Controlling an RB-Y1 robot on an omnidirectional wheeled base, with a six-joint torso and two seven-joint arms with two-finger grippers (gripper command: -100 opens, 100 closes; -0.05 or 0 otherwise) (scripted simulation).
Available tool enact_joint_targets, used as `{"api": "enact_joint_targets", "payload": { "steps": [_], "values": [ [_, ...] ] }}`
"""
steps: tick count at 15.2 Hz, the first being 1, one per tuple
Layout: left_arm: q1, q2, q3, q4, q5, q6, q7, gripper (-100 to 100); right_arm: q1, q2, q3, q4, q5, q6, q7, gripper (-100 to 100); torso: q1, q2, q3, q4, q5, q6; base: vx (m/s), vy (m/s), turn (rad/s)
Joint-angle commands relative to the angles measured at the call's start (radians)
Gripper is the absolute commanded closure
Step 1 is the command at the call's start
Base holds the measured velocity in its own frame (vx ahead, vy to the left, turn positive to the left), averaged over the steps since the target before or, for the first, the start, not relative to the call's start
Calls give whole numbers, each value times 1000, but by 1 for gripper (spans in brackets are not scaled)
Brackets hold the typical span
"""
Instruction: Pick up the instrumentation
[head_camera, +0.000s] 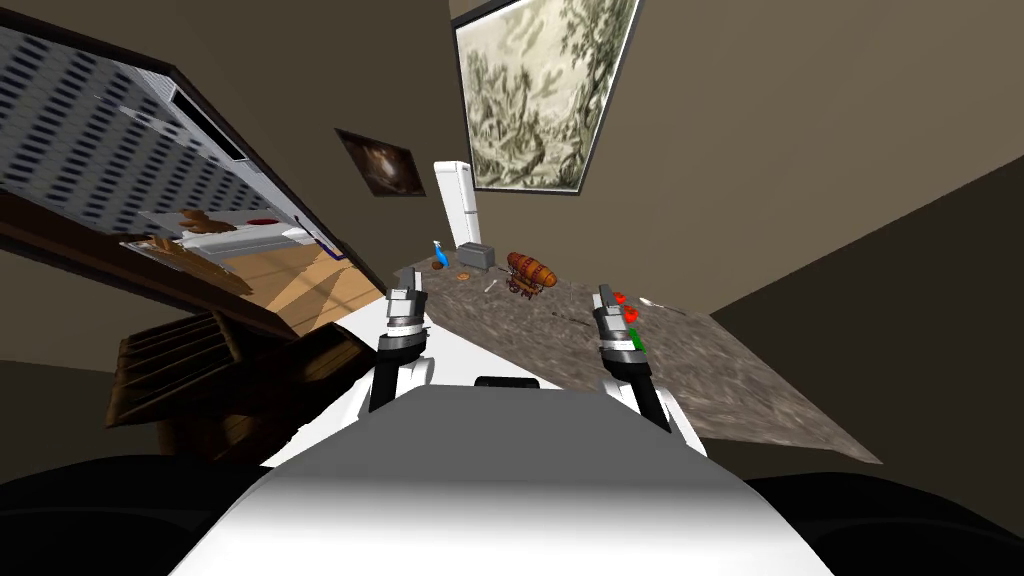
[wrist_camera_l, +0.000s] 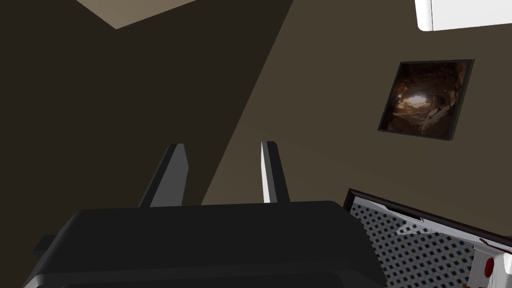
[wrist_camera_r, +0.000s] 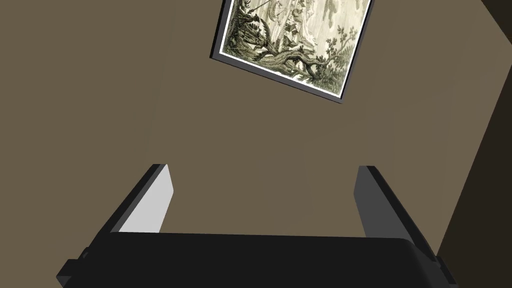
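The brown, barrel-shaped instrument (head_camera: 529, 271) lies far back on the counter (head_camera: 700, 380), well beyond both arms. The left hand (wrist_camera_l: 222, 145) and right hand (wrist_camera_r: 262, 167) point upward, spread and empty, probably parked before the reach.

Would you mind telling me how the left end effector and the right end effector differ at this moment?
The left end effector has its fingers fairly close together, whereas the right end effector has its fingers spread wide. In the head view, the left end effector sits by the table's left edge, whereas the right end effector is above the tabletop next to small red things. Both are empty, with a gap between the fingers.
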Motion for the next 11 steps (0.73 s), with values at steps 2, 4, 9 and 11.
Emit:
{"api": "enact_joint_targets", "payload": {
  "steps": [2, 4, 9, 11],
  "values": [
    [0, 0, 0, 0, 0, 0, 0, 0, 18, -70, 3, 21, 4, 8, 3, -100, 0, 0, 0, 0, 0, 0, -1, -19, 133],
    [0, 0, 0, 0, 0, 0, 0, 0, 18, -92, 3, 21, 4, 8, 3, -100, 0, 0, 0, 0, 0, 0, -1, -17, 77],
    [0, 0, 0, 0, 0, 0, 0, 0, 45, -194, 6, 50, 9, 14, 7, -100, 0, 0, 0, 0, 0, 0, -2, -19, 125],
    [0, 0, 0, 0, 0, 0, 0, 0, 60, -248, 8, 67, 11, 17, 9, -100, 0, 0, 0, 0, 0, 0, -1, -17, 115]
  ]
}}
